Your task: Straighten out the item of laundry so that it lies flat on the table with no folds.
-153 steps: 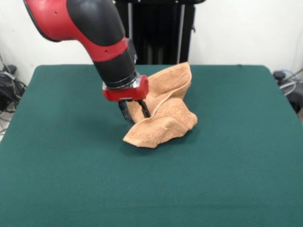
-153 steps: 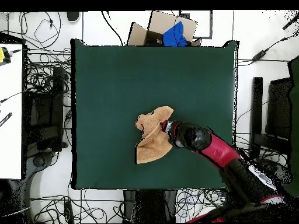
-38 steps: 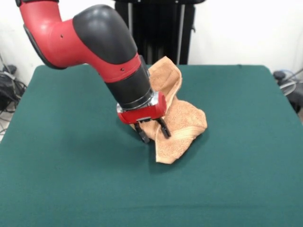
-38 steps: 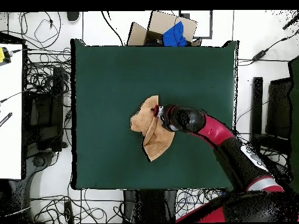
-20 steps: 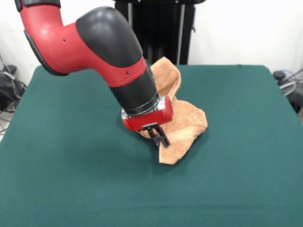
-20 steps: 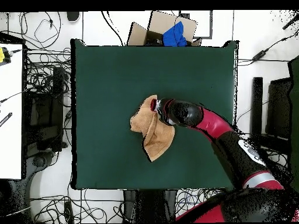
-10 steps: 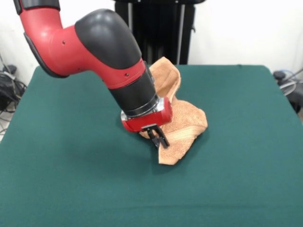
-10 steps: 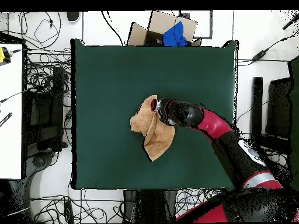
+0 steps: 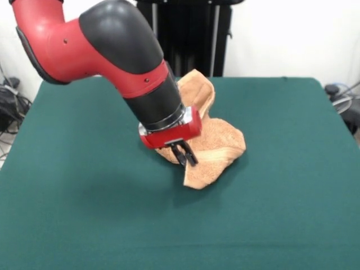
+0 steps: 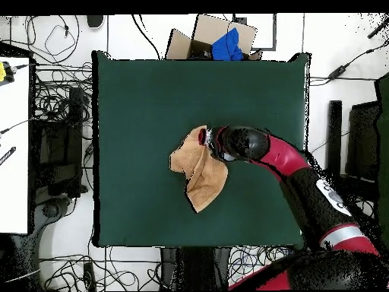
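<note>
The item of laundry [image 9: 216, 147], an orange-tan terry towel, lies crumpled near the middle of the table [image 9: 84, 214]. One flap stands up toward the far side and a folded corner points toward the near side. My gripper [image 9: 185, 156] is at the towel's left edge, shut on a fold of it, with the fingers close together. From above, the towel [image 10: 199, 171] shows as a bunched, roughly triangular shape, with the gripper [image 10: 203, 140] at its upper right edge. The arm hides part of the towel.
The green table [image 10: 137, 91] stretches wide on all sides of the towel. Beyond its edges are cables on the floor, a cardboard box with blue cloth [image 10: 224, 42] and a white desk [image 10: 14, 144].
The gripper was open about two seconds ago and has shut on the towel's edge. Since then it has risen slightly and drawn back, and the towel's near corner has come up a little.
</note>
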{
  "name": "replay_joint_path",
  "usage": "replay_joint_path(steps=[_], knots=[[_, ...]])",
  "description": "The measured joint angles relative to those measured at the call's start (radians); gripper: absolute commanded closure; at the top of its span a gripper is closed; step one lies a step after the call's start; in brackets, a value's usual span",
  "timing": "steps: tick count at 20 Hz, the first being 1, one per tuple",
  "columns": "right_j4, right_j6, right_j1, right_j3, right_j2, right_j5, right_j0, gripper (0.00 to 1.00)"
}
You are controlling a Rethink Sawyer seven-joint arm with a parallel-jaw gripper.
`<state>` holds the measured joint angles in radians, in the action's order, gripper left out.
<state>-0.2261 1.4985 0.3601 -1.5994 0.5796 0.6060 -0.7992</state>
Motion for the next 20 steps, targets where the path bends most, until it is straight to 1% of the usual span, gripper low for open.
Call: replay_joint_path(steps=[2, 4, 6, 8, 11, 13, 20], knots=[[-0.001, 0.0, 0.012, 0.006, -0.003, 0.03, 0.008, 1.0], [-0.002, 0.0, 0.043, 0.022, -0.011, 0.104, 0.03, 1.0], [-0.002, 0.0, 0.054, 0.028, -0.014, 0.13, 0.039, 1.0], [-0.004, 0.0, 0.084, 0.043, -0.022, 0.195, 0.064, 1.0], [-0.005, 0.0, 0.115, 0.059, -0.033, 0.255, 0.085, 1.0], [-0.005, 0.0, 0.123, 0.063, -0.034, 0.269, 0.09, 1.0], [-0.004, 0.0, 0.195, 0.074, -0.035, 0.361, 0.1, 1.0]])
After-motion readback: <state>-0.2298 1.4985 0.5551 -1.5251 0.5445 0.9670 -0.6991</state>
